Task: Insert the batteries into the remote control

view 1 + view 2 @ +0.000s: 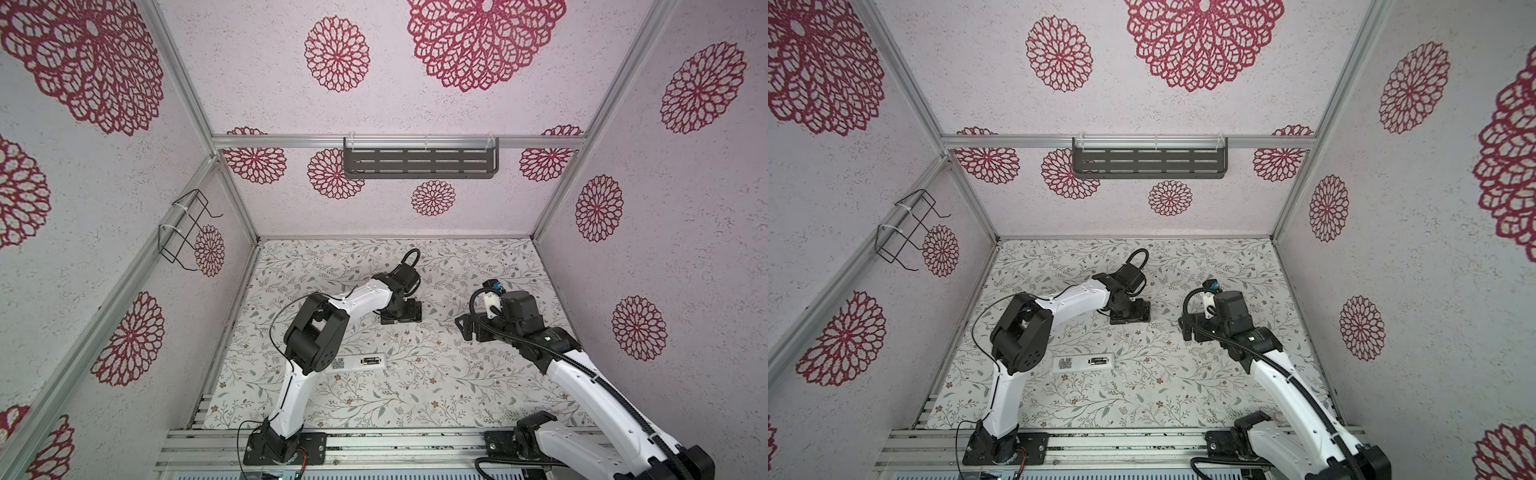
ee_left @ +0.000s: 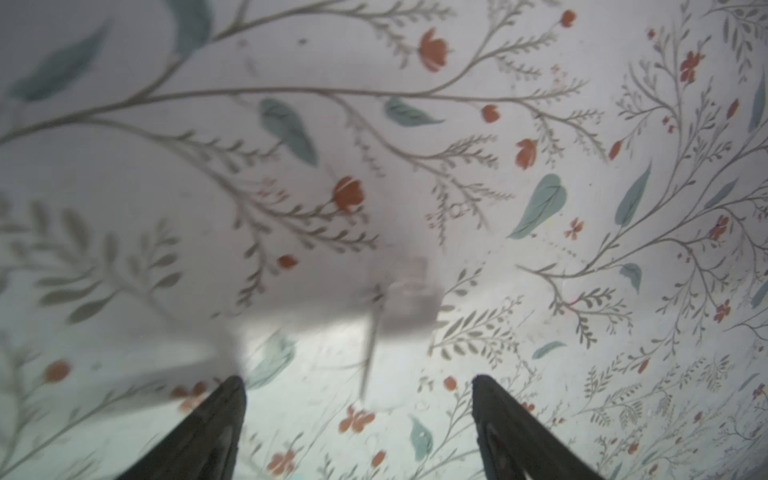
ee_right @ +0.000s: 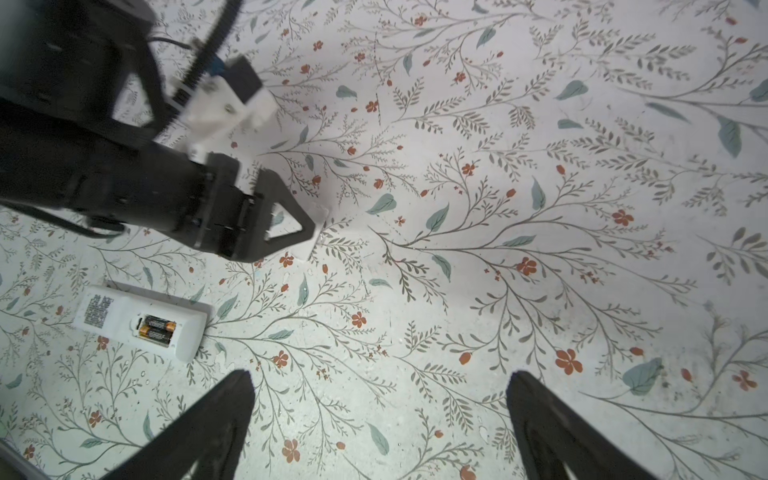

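The remote control [image 3: 141, 322] is found lying flat, back up, on the floral table [image 1: 436, 386], left of centre in the lower half of both top views and just beside the left arm's elbow. The batteries [image 3: 157, 328] are seated side by side in its uncovered bay. Higher in the frame, near mid-table, the left gripper [image 2: 359, 384] is held low with fingers spread and nothing between them, a small white piece [image 3: 318, 230] lying at its tip. The right gripper [image 3: 382, 380] is noted to its right, well apart from the remote, fingers likewise parted and empty.
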Available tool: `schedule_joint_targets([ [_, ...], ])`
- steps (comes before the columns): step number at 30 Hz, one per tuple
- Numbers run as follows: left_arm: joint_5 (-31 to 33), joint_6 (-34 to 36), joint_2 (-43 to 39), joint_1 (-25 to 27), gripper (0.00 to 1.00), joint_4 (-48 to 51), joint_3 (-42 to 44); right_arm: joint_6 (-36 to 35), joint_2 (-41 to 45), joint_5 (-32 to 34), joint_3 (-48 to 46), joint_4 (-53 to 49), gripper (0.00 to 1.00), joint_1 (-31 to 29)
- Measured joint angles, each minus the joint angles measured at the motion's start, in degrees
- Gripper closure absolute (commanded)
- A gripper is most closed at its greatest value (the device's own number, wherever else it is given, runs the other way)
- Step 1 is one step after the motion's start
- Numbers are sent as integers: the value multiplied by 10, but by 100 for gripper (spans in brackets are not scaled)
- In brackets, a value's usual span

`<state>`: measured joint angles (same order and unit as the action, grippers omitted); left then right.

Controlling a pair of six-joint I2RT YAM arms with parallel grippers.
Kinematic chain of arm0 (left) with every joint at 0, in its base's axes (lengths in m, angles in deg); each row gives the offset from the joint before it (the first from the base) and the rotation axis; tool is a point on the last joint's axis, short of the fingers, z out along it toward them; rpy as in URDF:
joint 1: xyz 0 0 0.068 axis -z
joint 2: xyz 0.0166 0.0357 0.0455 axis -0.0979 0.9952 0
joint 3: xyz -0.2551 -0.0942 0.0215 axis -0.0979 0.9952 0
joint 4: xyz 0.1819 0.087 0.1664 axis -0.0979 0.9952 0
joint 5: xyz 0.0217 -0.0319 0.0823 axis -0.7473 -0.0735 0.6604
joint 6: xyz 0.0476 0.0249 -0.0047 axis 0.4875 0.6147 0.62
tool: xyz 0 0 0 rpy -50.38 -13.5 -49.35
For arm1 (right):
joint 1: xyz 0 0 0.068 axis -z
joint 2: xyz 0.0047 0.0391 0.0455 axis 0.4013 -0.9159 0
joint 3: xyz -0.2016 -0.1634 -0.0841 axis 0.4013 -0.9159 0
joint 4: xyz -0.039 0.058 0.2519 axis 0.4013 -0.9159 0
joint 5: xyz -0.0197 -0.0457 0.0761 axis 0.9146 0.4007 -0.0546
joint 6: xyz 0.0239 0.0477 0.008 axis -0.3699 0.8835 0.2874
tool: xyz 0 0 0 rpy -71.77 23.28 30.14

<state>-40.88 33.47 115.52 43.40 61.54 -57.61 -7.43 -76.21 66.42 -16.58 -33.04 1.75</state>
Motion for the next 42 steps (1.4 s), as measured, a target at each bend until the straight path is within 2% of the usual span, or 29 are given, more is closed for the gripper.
schedule_joint_targets([
  [4, 9, 15, -148, -49, 3, -31, 100, 15, -69, 3, -11, 17, 1, -24],
  [8, 51, 26, -314, -87, 3, -48, 182, 34, -156, 10, 2, 48, 1, -70],
  [11, 76, 13, -426, -89, 2, -42, 264, 46, -229, 13, 34, 65, 1, -97],
  [16, 90, -47, -573, -85, 3, -3, 419, 67, -357, 15, 124, 88, 1, -129],
  [23, 101, -123, -766, -83, 3, 37, 533, 85, -495, 33, 231, 95, 1, -160],
  [26, 89, -154, -789, -78, 3, 24, 568, 89, -515, 40, 256, 94, 3, -167],
  [30, 75, -202, -780, -49, 3, -21, 629, 89, -534, 52, 280, 91, 13, -169],
  [37, 65, -253, -724, -33, 3, -123, 694, 77, -561, 83, 314, 70, 45, -190],
  [42, 65, -268, -679, -33, 3, -207, 715, 57, -559, 97, 305, 77, 55, -215],
])
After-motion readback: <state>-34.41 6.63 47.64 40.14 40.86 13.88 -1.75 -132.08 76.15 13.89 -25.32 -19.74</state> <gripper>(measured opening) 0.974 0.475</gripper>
